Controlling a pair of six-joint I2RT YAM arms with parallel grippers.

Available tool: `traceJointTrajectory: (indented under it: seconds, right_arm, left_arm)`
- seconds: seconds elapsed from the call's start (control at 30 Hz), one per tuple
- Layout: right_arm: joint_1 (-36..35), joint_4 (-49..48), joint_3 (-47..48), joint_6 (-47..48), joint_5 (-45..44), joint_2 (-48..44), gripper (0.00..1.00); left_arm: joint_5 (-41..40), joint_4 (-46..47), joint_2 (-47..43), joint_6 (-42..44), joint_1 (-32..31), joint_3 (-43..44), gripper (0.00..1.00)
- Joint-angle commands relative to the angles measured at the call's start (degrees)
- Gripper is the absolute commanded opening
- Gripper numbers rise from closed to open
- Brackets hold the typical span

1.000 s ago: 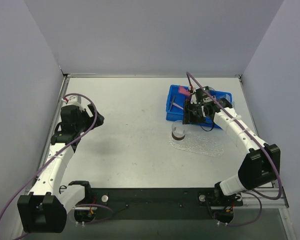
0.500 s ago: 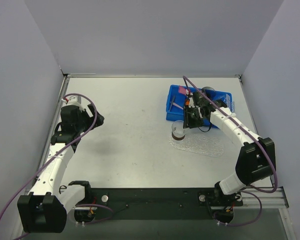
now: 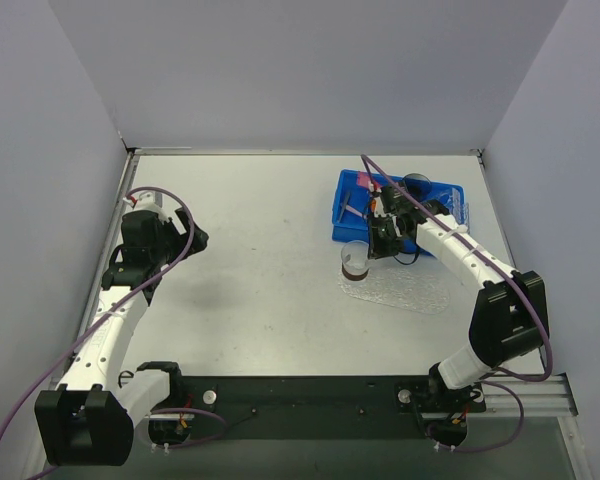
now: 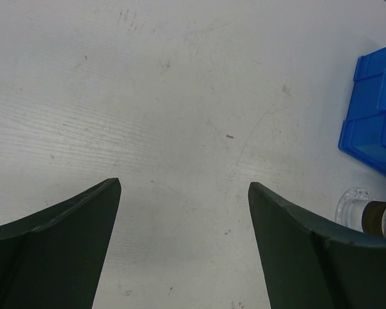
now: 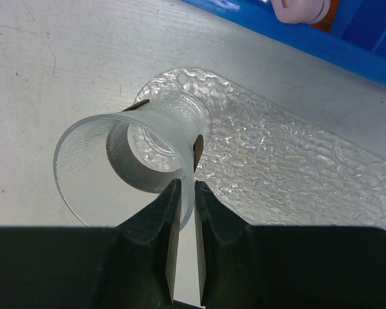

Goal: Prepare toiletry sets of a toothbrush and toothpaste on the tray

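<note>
The step in hand looks like seating a holder for the first set. The right gripper (image 5: 187,190) is pinched shut on the rim wall of a clear cup (image 5: 157,125) with a brown band, and the cup's base sits over the tray's (image 5: 289,180) left corner, its mouth tipped toward the wrist camera. I cannot tell whether the base is already resting flat on the tray or just above it. The next move probably calls for settling the cup upright on that corner, letting the thin rim go without tipping it, then reaching past the tray's far edge into the blue bin (image 5: 347,55) for the first item. Counted: one tray, one cup, one bin and two toothpaste tubes. Both tubes lie in the bin beyond the tray, the orange toothpaste tube (image 5: 328,18) near the bin's wall and the magenta toothpaste tube (image 3: 364,181) at its far corner. One pale stick in the bin may be the toothbrush (image 3: 351,209), though it is too small to be sure. Nothing else lies on the tray. The left gripper (image 4: 184,185) hovers well apart from the tray over the bare table (image 4: 180,96), jaws spread wide and holding nothing.
</note>
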State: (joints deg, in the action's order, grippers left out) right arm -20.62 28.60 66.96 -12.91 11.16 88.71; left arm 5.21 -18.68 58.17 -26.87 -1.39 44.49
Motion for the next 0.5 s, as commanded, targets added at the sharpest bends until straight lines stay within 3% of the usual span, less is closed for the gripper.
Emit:
traceJointTrajectory:
  seconds: [0.0,0.17,0.47]
  right_arm:
    - [-0.4,1.5,-0.5,-1.0,-0.4,-0.4,0.09]
    - [-0.3,2.1,-0.6,-0.9,-0.8,-0.6,0.01]
    - [-0.3,3.5,-1.1,-0.5,-1.8,-1.7,0.00]
  left_arm:
    - [0.0,1.6,-1.0,-0.5,0.0,-0.1,0.91]
    - [0.0,1.6,-1.0,-0.5,0.0,-0.1,0.91]
    - [0.1,1.7,-1.3,-0.6,0.0,-0.5,0.91]
